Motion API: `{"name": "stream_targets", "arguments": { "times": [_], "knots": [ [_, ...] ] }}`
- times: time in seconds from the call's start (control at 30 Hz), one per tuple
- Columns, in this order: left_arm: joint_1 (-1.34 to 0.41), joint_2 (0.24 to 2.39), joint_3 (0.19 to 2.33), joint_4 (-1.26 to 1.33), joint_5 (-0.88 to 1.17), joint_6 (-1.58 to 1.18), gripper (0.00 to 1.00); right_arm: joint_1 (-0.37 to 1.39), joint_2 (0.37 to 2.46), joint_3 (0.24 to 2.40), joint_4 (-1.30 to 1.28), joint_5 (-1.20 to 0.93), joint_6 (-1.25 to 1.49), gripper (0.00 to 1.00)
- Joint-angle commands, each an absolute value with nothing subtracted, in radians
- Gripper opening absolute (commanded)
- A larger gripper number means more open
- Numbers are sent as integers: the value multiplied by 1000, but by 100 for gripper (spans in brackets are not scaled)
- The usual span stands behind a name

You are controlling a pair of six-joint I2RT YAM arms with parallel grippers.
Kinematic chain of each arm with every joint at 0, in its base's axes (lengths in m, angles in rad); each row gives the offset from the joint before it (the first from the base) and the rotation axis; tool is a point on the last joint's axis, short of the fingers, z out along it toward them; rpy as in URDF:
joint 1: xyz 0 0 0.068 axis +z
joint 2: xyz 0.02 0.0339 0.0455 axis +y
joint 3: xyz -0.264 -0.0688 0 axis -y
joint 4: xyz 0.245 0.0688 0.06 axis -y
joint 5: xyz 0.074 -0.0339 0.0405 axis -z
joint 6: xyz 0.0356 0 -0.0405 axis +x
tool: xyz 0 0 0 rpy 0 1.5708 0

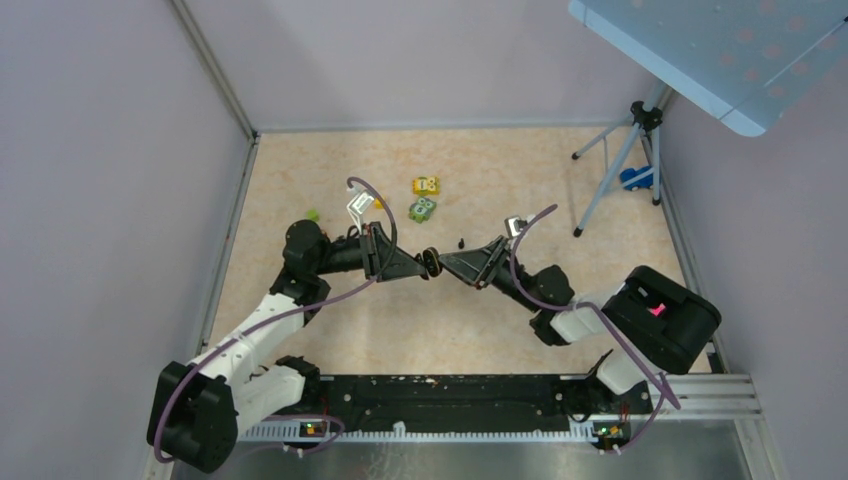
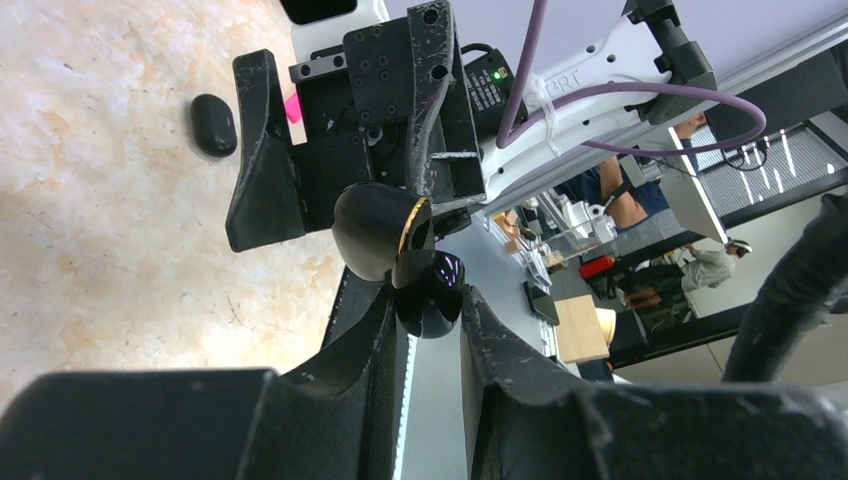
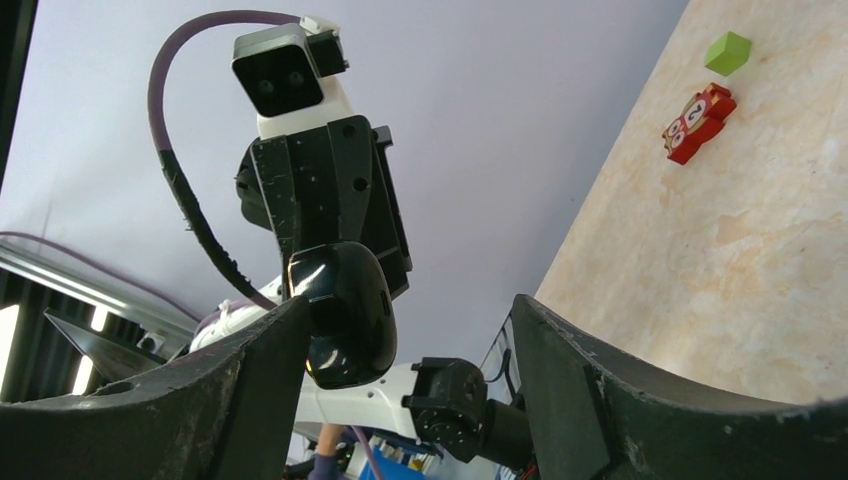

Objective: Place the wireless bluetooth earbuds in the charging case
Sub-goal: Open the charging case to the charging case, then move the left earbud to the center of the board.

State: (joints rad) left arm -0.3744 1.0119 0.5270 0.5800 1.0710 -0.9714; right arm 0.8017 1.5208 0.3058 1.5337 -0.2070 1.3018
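The left pincer (image 2: pixel 430 312) is clamped on the charging case (image 2: pixel 375 232), holding it in the air at the centre of the frame. The right pincer (image 3: pixel 410 305) faces it, wide open and empty. One earbud (image 2: pixel 213 124) lies on the table (image 2: pixel 100 260), upper left. The step probably goes best if the case is held steady while the right pincer fetches that earbud.

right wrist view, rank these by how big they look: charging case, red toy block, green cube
1. charging case: largest by far, but it sits right at the camera, so its nearness inflates it
2. red toy block
3. green cube: a little smaller than the red block; both lie far off, close together
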Motion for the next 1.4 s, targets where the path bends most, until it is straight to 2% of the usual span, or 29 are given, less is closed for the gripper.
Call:
{"name": "stream_targets", "arguments": {
  "times": [0.0, 0.37, 0.43, 0.47, 0.67, 0.8, 0.9, 0.97, 1.07, 1.2, 1.27, 1.37],
  "knots": [
    [-369, 1015, 542, 609, 1105, -971, 0, 783, 1525, 294, 1678, -225, 1298, 72],
    [-331, 1055, 594, 246, 1130, -845, 0, 701, 1429, 184, 1602, -283, 1283, 75],
    [-331, 1058, 606, 196, 1132, -821, 0, 700, 1385, 184, 1541, -311, 1249, 78],
    [-331, 1058, 611, 179, 1136, -812, 0, 700, 1363, 191, 1488, -329, 1221, 87],
    [-329, 1063, 619, 150, 1182, -807, 0, 699, 1242, 309, 1153, -480, 1041, 89],
    [-329, 1060, 624, 119, 1180, -783, 0, 700, 1210, 349, 1014, -481, 972, 89],
    [-326, 1058, 633, 50, 1154, -734, 0, 700, 1164, 422, 715, -386, 869, 89],
    [-324, 1054, 631, 8, 1133, -701, 0, 700, 1131, 520, 293, -209, 754, 89],
    [-317, 1048, 616, -66, 1134, -670, 0, 699, 1135, 632, -52, 64, 660, 90],
    [-306, 1013, 585, -103, 1114, -644, 0, 700, 1207, 759, -251, 245, 616, 93],
    [-299, 999, 572, -105, 1110, -643, 0, 700, 1279, 841, -340, 290, 611, 97],
    [-290, 993, 558, -114, 1106, -635, 0, 701, 1408, 942, -391, 272, 574, 95]
  ]
}}
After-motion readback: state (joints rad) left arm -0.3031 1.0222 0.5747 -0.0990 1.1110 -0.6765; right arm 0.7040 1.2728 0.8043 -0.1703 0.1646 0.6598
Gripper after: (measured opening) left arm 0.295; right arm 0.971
